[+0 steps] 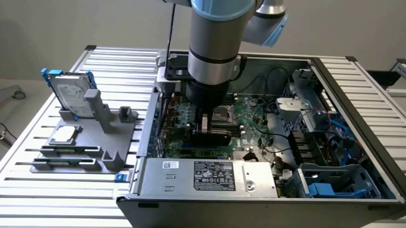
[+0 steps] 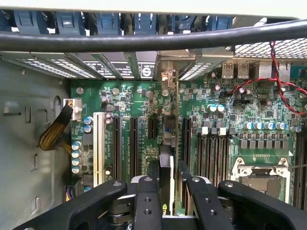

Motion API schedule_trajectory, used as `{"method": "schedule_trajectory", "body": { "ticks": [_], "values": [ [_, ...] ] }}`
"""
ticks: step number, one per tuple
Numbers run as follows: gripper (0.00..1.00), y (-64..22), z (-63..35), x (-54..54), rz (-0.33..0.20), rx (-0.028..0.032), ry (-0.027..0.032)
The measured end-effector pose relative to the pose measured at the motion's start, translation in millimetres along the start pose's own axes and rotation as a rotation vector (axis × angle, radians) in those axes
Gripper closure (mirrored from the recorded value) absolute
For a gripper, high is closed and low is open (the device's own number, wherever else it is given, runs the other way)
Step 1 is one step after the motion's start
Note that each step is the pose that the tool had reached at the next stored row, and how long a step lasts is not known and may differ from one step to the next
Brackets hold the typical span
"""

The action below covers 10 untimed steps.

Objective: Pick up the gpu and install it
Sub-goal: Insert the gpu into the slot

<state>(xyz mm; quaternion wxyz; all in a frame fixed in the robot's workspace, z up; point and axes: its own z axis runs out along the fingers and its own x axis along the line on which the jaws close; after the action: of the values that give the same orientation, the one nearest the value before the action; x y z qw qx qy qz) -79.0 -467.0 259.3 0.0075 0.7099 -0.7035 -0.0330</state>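
Observation:
My gripper [image 1: 207,127] is lowered into the open computer case [image 1: 355,99], over the green motherboard [image 1: 184,116]. It is shut on the gpu [image 1: 214,138], a black card held upright on its edge. In the wrist view the gpu [image 2: 166,165] appears edge-on between my two black fingers [image 2: 147,194], and my gripper [image 2: 168,196] clamps it from both sides. The card runs along the expansion slots [image 2: 134,143] toward the rear bracket openings [image 2: 144,67]. Its lower edge is close to the board; whether it sits in a slot I cannot tell.
Outside the case, at the exterior view's left, a grey fixture [image 1: 82,142] carries a silver hard drive with a blue frame [image 1: 66,92] and a square processor chip [image 1: 64,134]. A power supply [image 1: 203,175] lies at the case front. The processor socket [image 2: 261,175] and a thick black cable [image 2: 144,40] are nearby.

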Motion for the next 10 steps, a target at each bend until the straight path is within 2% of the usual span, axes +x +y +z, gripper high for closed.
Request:
{"method": "schedule_trajectory", "body": {
  "ticks": [10],
  "values": [
    [0.74,0.2,1.9,0.1,0.000,-0.0014,0.0057]
  ]
}}
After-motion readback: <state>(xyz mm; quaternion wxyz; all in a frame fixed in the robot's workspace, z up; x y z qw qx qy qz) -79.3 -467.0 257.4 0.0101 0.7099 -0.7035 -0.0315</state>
